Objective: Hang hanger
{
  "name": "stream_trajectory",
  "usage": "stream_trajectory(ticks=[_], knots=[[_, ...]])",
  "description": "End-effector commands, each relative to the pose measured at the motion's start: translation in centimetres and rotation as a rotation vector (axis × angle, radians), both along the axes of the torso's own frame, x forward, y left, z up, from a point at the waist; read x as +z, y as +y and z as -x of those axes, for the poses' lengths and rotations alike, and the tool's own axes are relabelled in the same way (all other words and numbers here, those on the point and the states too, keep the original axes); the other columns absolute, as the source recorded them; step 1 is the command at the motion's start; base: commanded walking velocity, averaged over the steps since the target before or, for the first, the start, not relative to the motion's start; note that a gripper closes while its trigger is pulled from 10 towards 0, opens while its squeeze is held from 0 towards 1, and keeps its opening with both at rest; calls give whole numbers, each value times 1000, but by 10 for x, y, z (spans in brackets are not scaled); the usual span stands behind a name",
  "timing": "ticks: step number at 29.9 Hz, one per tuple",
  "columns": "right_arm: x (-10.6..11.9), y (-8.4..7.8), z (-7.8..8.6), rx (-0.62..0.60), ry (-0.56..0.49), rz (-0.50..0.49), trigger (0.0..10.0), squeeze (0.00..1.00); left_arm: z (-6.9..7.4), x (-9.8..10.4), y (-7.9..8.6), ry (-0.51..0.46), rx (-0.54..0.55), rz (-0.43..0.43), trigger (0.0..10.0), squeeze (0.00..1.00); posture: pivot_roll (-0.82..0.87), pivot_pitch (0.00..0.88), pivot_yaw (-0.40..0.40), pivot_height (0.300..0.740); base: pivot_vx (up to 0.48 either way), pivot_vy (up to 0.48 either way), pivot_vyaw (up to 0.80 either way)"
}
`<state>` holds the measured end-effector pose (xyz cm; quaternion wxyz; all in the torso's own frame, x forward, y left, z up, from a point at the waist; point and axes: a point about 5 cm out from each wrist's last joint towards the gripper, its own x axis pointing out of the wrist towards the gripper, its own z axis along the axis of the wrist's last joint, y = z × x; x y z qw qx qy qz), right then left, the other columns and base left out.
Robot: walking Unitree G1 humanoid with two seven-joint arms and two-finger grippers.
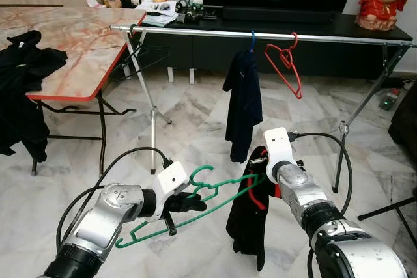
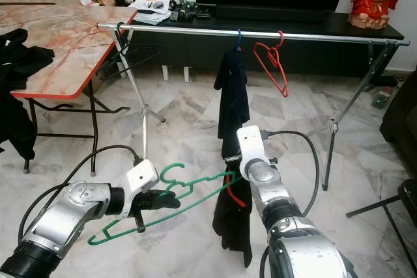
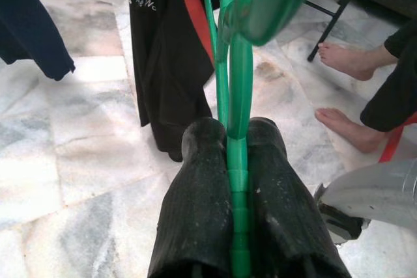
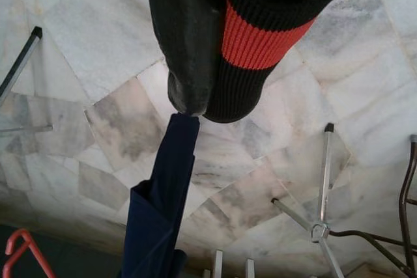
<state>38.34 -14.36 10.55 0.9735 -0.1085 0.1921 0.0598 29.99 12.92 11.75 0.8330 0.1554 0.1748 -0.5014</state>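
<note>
My left gripper (image 1: 186,203) is clenched on the green hanger (image 1: 195,208) low in front of the rail (image 1: 260,34), my right gripper (image 1: 259,164) grasping the black-and-red garment (image 1: 251,222) draped over its far end.

Marble tile floor (image 1: 195,128) carries a silver clothes rail (image 1: 260,34) on splayed legs; hanging from it are a navy garment (image 1: 242,105) on a blue hook, an empty red hanger (image 1: 285,63), and a dark hanger (image 1: 140,56) near its left end. Folding table (image 1: 71,43) with marble-pattern top and red edge stands left, black clothing (image 1: 23,69) draped over its near corner.
</note>
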Motion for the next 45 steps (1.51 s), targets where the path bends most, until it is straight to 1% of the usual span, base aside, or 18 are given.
stream_trajectory(ticks=[1, 2, 3, 4, 8, 9, 10, 11, 14, 16, 18, 19, 25, 31, 37, 41, 45], knots=[[13, 3, -6, 9, -46, -21, 10000, 0, -5, 6, 2, -23, 22, -3, 10000, 0, 22, 39, -38, 740, 0, 0, 0], [14, 3, -6, 9, -48, -27, 10000, 0, -6, 6, 1, -27, 29, -5, 10000, 0, 22, 39, -38, 740, 0, 0, 0], [17, 5, -7, 15, -52, -39, 10000, 0, -9, 5, 1, -42, 65, 2, 10000, 0, 19, 39, -38, 740, 0, 0, 0], [18, 6, -8, 18, -53, -41, 10000, 0, -10, 5, 2, -46, 79, 4, 10000, 0, 19, 39, -38, 740, 0, 0, 0], [21, 14, -8, 52, -60, -71, 10000, 0, -10, 4, -1, -40, 76, 19, 10000, 0, 17, 41, -38, 740, 0, 0, 0], [24, 19, -9, 59, -60, -127, 10000, 0, -9, 3, -1, -42, 82, 16, 10000, 0, 18, 44, -37, 740, 0, 0, 0], [24, 19, -9, 59, -60, -127, 10000, 0, -9, 3, -1, -42, 82, 16, 10000, 0, 18, 44, -37, 740, 0, 0, 0], [30, 24, -10, 64, -70, -157, 10000, 0, -11, 2, -1, -46, 101, 11, 10000, 0, 17, 45, -38, 740, 0, 0, 0], [35, 29, -10, 76, -91, -152, 10000, 0, -12, 0, -2, -49, 118, 11, 10000, 0, 14, 46, -38, 740, 0, 0, 0], [35, 31, -10, 76, -90, -151, 10000, 0, -12, 0, -3, -48, 119, 8, 10000, 0, 14, 46, -39, 740, 0, 0, 0], [34, 30, -9, 66, -88, -129, 10000, 0, -13, -2, -4, -50, 131, -1, 10000, 0, 14, 46, -40, 740, 0, 0, 0], [32, 29, -7, 48, -85, -132, 10000, 0, -14, -3, -3, -58, 153, -11, 10000, 0, 14, 47, -40, 740, 0, 0, 0], [28, 23, -4, 23, -75, -121, 10000, 0, -15, -4, 0, -70, 168, -30, 10000, 0, 16, 47, -42, 740, 0, 0, 0], [32, 23, -4, 23, -82, -116, 10000, 0, -22, -2, 2, -104, 222, -38, 10000, 0, 14, 47, -42, 740, 0, 0, 0], [34, 22, -4, 3, -98, -110, 10000, 0, -24, -2, 3, -115, 243, -51, 10000, 0, 14, 50, -40, 740, 0, 0, 0], [36, 29, -2, 48, -93, -133, 10000, 0, -23, -2, 0, -106, 225, -23, 10000, 0, 14, 49, -40, 740, 0, 0, 0], [42, 45, 2, 163, -100, -155, 10000, 0, -20, 2, -9, -96, 182, 38, 10000, 0, 14, 49, -39, 740, 0, 0, 0]])
